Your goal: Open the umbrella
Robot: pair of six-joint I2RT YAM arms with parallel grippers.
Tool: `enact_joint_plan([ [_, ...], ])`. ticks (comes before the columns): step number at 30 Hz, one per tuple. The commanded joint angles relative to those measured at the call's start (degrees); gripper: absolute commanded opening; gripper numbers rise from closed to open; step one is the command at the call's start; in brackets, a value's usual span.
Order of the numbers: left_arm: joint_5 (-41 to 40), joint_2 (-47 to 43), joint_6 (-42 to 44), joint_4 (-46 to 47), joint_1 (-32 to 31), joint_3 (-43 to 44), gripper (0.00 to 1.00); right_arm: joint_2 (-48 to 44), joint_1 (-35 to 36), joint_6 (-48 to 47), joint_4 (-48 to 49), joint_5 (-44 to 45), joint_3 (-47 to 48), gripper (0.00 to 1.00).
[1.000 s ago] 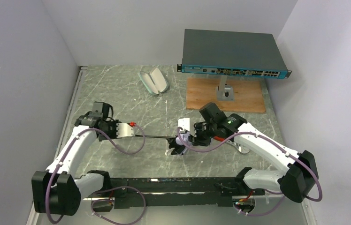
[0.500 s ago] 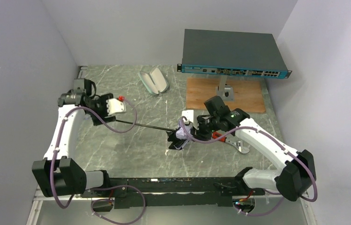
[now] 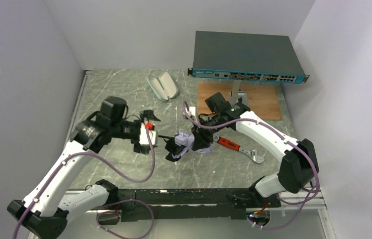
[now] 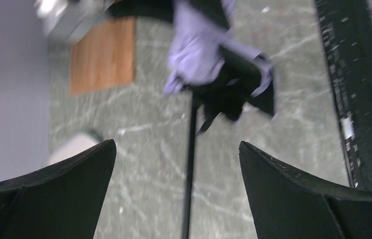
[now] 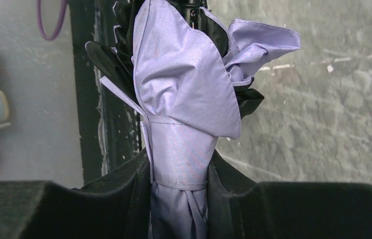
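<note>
- Location: the umbrella (image 3: 183, 143) is one unit, near the middle of the desk (image 3: 124, 94), between my two arms. It lies well short of the far edge. I cannot tell whether the bundle rests on the surface or hangs just above it.
- Right fingers (image 5: 124, 185): partly closed, clamped on the lower waist of the folded canopy, one finger on each side of the lavender fabric.
- Left fingers (image 4: 64, 184): spread fully, holding nothing. The shaft (image 4: 190, 164) runs up between them without touching either.
- Handling, judged: the unit is light. The canopy is soft, slick fabric that yields and slides under pressure. The ribs are thin and probably bend easily. The shaft is stiff, narrow and smooth, so a loose pinch is likely to slip along it.
- Where to hold, judged: keep the right grip low on the bundle, where the fabric is gathered tight. Take the shaft or its handle end with the left fingers. The handle is not visible to me.
- A fabric band (image 5: 174, 119) crosses the bundle and may restrain the canopy.
- Count: one umbrella, one shaft, one mint-green case (image 3: 163, 86) toward the far edge, one network switch (image 3: 246, 57) above one wooden board (image 3: 263, 102) at the far right corner, and one red-handled tool (image 3: 228, 144) beside my right arm.
</note>
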Motion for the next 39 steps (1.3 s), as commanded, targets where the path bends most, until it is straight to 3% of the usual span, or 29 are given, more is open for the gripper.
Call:
enact_joint_plan([
  [1, -3.18, -0.52, -8.39, 11.08, -9.80, -4.54, 1.00, 1.81, 0.57, 3.04, 2.04, -8.38, 6.48, 0.00],
  [6, -6.25, 3.68, -18.32, 15.01, -15.78, -4.11, 1.00, 2.95, 2.09, 5.33, 3.83, -7.94, 9.11, 0.00],
  [11, -15.48, 5.75, -20.04, 20.41, -20.35, -6.46, 0.99, 3.18, 2.63, 6.49, 4.05, -8.51, 10.26, 0.00],
  [14, -20.92, 8.29, -19.48, 19.70, -21.88, -6.78, 0.86, 2.97, 2.62, 2.52, 1.59, -8.73, 11.05, 0.03],
  [16, -22.70, 8.71, -19.40, 19.60, -21.92, -7.68, 0.72, 2.79, 2.65, -1.34, -0.87, -9.19, 11.80, 0.06],
  [19, -21.20, 8.15, -18.04, 17.61, -21.84, -8.35, 0.31, 1.96, 2.42, -5.09, -3.69, -9.15, 11.96, 0.14],
  [21, -20.34, 8.02, -18.04, 16.03, -21.69, -8.31, 0.08, 1.08, 1.95, -7.51, -6.06, -9.22, 11.73, 0.29],
  [22, -19.97, 7.95, -18.53, 15.61, -21.20, -8.31, 0.00, 0.64, 1.60, -8.48, -7.05, -9.24, 11.44, 0.46],
  [23, -18.35, 7.90, -18.77, 14.88, -19.82, -8.02, 0.00, -0.06, 1.30, -9.41, -8.18, -8.84, 11.10, 0.63],
  [25, -13.79, 7.69, -19.67, 13.30, -16.74, -6.88, 0.00, -1.05, 0.87, -11.08, -10.23, -7.68, 10.17, 0.77],
  [32, -2.68, 9.21, -16.91, 8.88, -12.04, -3.49, 0.00, -5.49, 0.19, -8.67, -1.84, -4.54, 1.99, 0.84],
  [36, 1.00, 11.38, -15.95, 6.37, -11.79, -0.99, 0.00, -5.91, 0.85, -3.08, 5.53, -2.76, 0.92, 0.95],
  [39, 2.13, 12.00, -17.32, 7.14, -10.92, -0.11, 0.00, -7.02, 2.10, -3.13, 7.13, -2.24, -0.29, 0.94],
])
